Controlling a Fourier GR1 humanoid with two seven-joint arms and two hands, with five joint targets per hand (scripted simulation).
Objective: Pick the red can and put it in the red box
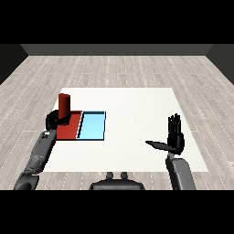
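**Red can held over the red tray**

The right hand (176, 141) is nearest, fingers (173, 123) straight and holding nothing, above the white worktop (137, 137). Farther back, the left hand (57, 119) curls around the upright red can (64, 105), above the red tray (68, 130) beside the light blue tray (93, 126).

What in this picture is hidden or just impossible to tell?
- Red can, head view: its base is hidden by the left hand curled round it, so whether it rests in the red tray is unclear.
- Red tray: its left part is covered by that hand.
- Right hand: open, nothing hidden.
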